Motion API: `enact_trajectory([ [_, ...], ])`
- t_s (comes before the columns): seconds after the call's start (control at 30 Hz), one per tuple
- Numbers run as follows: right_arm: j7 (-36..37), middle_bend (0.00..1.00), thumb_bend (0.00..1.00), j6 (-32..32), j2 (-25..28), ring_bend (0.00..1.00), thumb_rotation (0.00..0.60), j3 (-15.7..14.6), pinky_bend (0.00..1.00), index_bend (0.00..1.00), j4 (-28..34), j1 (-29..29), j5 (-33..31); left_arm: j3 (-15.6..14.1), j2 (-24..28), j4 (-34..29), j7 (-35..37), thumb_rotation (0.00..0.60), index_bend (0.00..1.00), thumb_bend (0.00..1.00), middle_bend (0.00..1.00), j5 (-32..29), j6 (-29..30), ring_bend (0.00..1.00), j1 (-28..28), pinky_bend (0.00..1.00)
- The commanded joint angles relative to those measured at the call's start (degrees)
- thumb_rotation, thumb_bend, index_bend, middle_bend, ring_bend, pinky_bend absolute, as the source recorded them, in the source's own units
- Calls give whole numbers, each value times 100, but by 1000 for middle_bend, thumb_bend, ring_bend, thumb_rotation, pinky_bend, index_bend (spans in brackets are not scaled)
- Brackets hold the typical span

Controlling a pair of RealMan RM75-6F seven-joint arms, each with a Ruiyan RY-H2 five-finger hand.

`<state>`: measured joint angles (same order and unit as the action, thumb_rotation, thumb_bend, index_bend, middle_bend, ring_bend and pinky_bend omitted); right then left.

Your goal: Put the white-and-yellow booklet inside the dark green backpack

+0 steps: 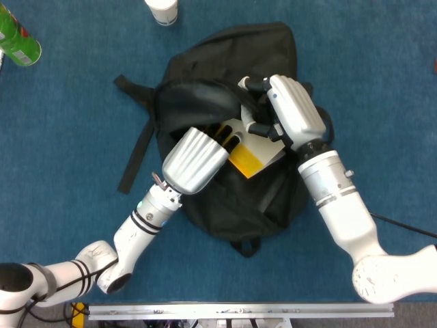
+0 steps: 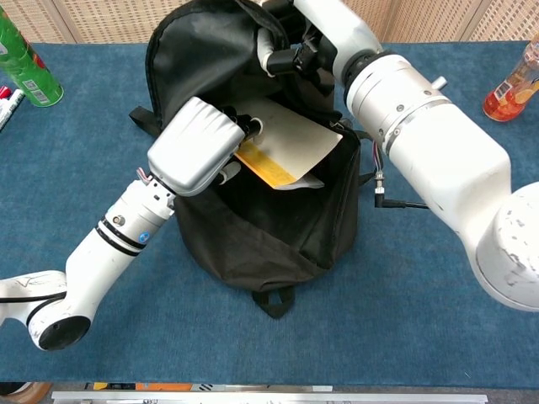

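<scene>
chest view: my left hand (image 2: 192,145) grips the booklet (image 2: 282,143) by its near edge; the booklet lies partway into the backpack (image 2: 278,227) mouth, just ahead of my fingers. my right hand (image 2: 296,50) clamps the flap above, holding the opening wide. insertion looks half done: pushing it fully down and letting go remain.
</scene>
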<state>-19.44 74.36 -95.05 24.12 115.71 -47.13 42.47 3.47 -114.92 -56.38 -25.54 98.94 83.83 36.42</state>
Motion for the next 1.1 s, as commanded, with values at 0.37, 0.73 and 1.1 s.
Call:
enact_trajectory([
  [0.37, -23, 698, 622, 40, 72, 623, 600, -55, 907, 785, -30, 73, 57, -26, 166, -432, -576, 600, 364, 138, 485, -224, 15, 506, -360, 775],
  [0.73, 99, 698, 622, -116, 247, 622, 600, -222, 907, 786, -89, 218, 168, 5, 515, -952, -885, 600, 296, 138, 396, -333, 191, 448, -669, 734],
  [1.1, 166, 697, 622, -282, 462, 623, 600, -348, 907, 785, 1, 313, 325, -14, 1182, -1426, -1053, 600, 249, 138, 376, -477, 401, 421, -1076, 718],
])
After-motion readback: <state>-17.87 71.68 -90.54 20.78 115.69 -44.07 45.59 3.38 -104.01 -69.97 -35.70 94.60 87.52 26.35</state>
